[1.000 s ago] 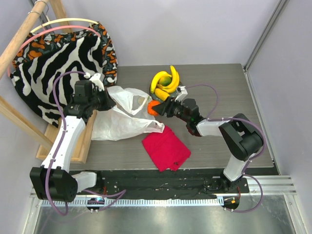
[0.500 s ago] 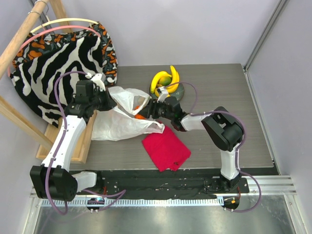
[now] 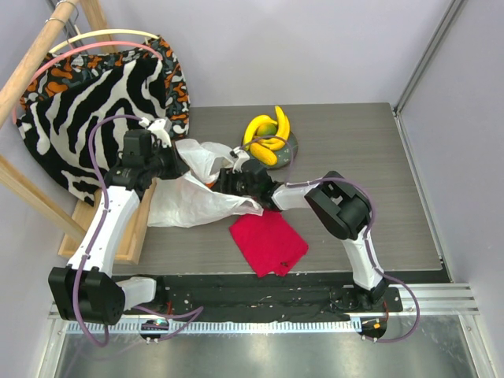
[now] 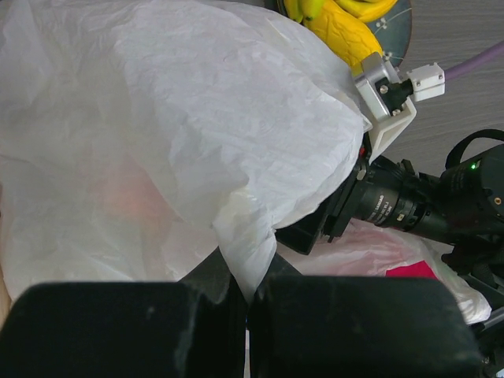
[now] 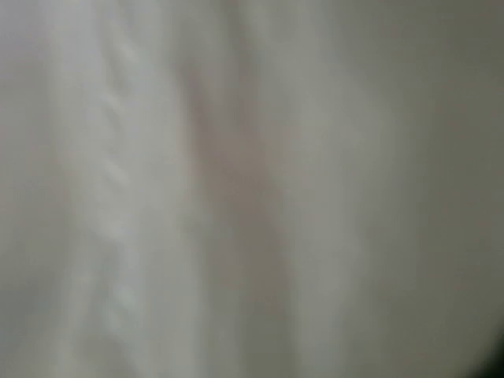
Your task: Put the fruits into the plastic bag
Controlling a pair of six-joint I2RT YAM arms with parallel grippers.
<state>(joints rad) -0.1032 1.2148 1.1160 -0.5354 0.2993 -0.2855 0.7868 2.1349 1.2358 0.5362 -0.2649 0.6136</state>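
The white plastic bag [image 3: 193, 197] lies left of centre, its mouth facing right. My left gripper [image 3: 175, 161] is shut on the bag's upper edge and holds it up; in the left wrist view the film [image 4: 197, 118] is pinched between the fingers [image 4: 197, 323]. My right gripper [image 3: 224, 179] reaches into the bag's mouth, and its fingers are hidden by the film. The right wrist view shows only blurred white plastic. A faint reddish patch [image 4: 126, 193] shows through the bag. Yellow bananas [image 3: 268, 150] and a green fruit [image 3: 268, 131] sit on the dark plate [image 3: 291, 148].
A red folded cloth [image 3: 268, 240] lies just in front of the bag and the right arm. Zebra-striped fabric [image 3: 94, 102] on a wooden frame [image 3: 31, 197] stands at the back left. A grey wall runs along the right side.
My right gripper has moved left from beside the plate into the bag's mouth, carrying the red-orange fruit, which is now mostly out of sight. The left gripper has kept its hold.
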